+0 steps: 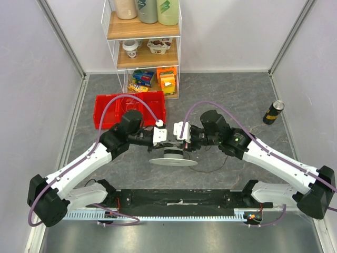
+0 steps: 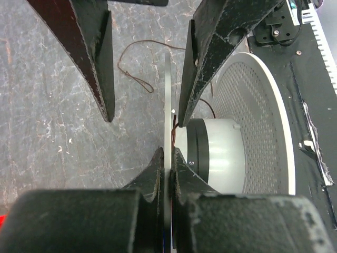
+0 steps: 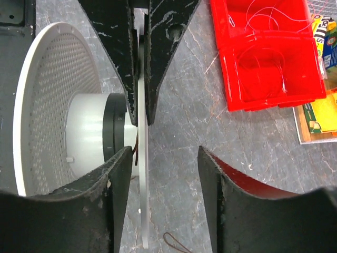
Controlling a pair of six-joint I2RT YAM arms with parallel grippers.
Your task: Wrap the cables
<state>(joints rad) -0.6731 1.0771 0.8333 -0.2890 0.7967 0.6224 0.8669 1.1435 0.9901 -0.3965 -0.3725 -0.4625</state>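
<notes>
left claw [image 2: 167,158] was clamped on the thin flange of the spool [image 2: 221,153]; right claw [image 3: 164,150] gaped open astride that flange, gripping nothing; cables [image 2: 142,84] lay mostly loose on the bench [image 2: 52,132] just past the right claw; barely a turn at the hub; winding hardly begun, I'd judge

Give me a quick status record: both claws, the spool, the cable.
left claw: shut on the spool's thin flange
right claw: open, fingers either side of the same flange
spool: between the two arms, flanges upright, perforated flange toward the arm bases
cable: mostly loose on the table beyond the spool; a strand reaches the hub
wrapping: little or none visible on the hub
</notes>
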